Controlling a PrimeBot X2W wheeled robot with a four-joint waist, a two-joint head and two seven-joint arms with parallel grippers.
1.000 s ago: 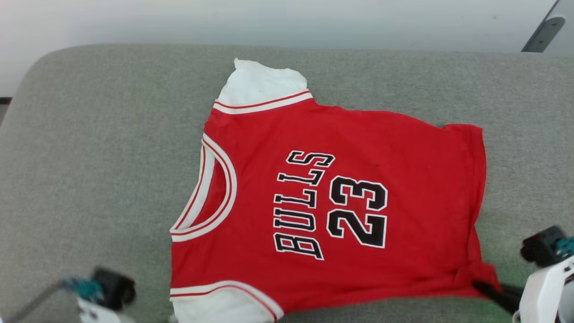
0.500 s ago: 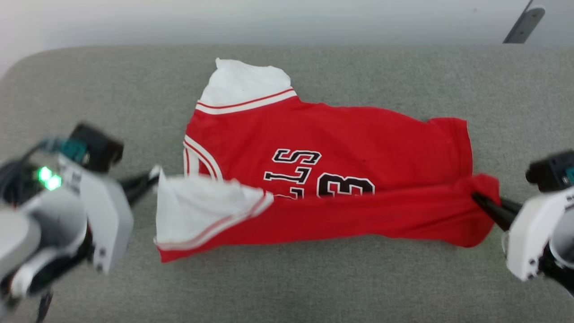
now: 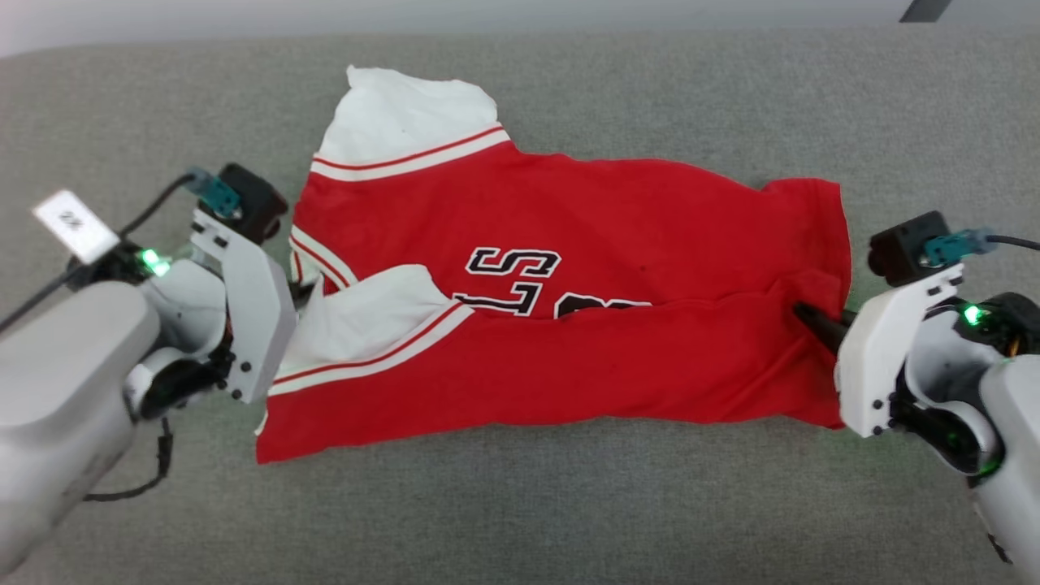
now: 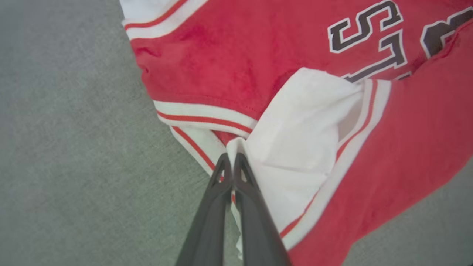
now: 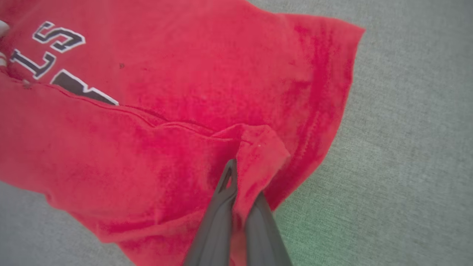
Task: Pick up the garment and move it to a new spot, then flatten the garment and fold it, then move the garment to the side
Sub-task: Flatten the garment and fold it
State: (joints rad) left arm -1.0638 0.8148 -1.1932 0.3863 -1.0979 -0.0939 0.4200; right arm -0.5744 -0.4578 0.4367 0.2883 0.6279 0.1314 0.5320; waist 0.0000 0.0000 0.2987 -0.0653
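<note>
The garment is a red jersey with white sleeves, lying sideways on grey fabric. Its near half is lifted and folded up over the lettering, so just "S", part of "L" and the top edge of the number show. My left gripper is shut on the near white sleeve, its fingertips pinching the sleeve's edge. At the right my right gripper is shut on the near hem corner, red cloth bunched between its fingers. The far white sleeve lies flat.
The grey upholstered surface runs wide on all sides of the jersey. A white tag sticks up from my left arm. A dark bar shows at the top right corner.
Both grippers have carried the garment's near edge away from me, over its front; most of the number and the lettering are now covered. The head camera has tilted, shifting the whole picture.
</note>
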